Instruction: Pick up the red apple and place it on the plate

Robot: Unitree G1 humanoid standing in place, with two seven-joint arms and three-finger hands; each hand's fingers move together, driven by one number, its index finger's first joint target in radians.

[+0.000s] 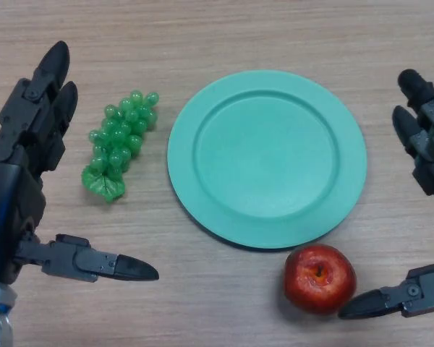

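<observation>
On table (224,29): one red apple (320,278), one plate (267,158), one grape bunch (119,143).

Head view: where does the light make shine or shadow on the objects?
Head view: small highlights on the glossy red apple and the green plastic grapes; a thin dark shadow under the near rim of the round teal plate; the wooden table is evenly lit.

We have a single view, from the camera on our head, looking steeply down at the wooden desk (224,303) just before us. It sits close: the green plate (202,188) fills the centre, and our left hand (22,152) and right hand (427,144) enter at the side edges.
</observation>
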